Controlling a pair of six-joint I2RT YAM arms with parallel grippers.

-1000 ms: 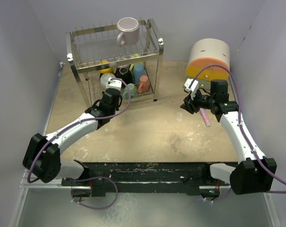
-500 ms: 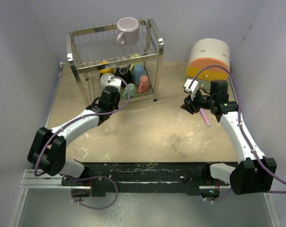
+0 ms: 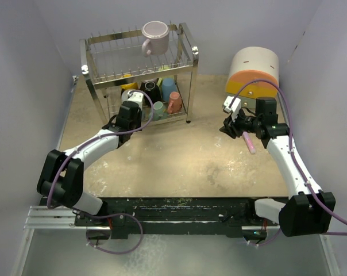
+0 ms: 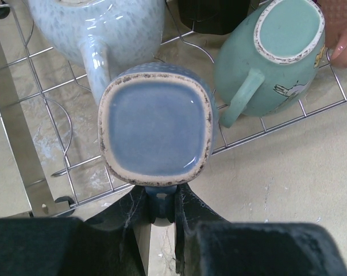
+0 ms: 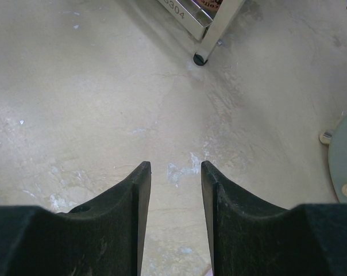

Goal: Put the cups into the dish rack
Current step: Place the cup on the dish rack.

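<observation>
A: Cups (image 3: 169, 87) status?
B: Several sit in rack (image 3: 193, 86) lower tier; lilac mug (image 3: 155, 36) on top tier. One blue mug (image 4: 154, 123), base toward wrist camera, at lower tier's front edge, just beside teal mug (image 4: 265, 63) and pale speckled mug (image 4: 99, 29).
A: Claws?
B: Nearly closed left claw (image 4: 161, 207) pinches blue mug's handle. Empty right claw (image 5: 175, 172), partly open, over table (image 5: 76, 86) near pink bar (image 3: 249, 142), well apart from rack.

You're in a robot lab cell: plain grey walls (image 3: 24, 69) box in a scuffed table (image 3: 179, 161), with the left arm (image 3: 99, 146) and right arm (image 3: 288, 161) bolted to its near rail (image 3: 162, 207).
</observation>
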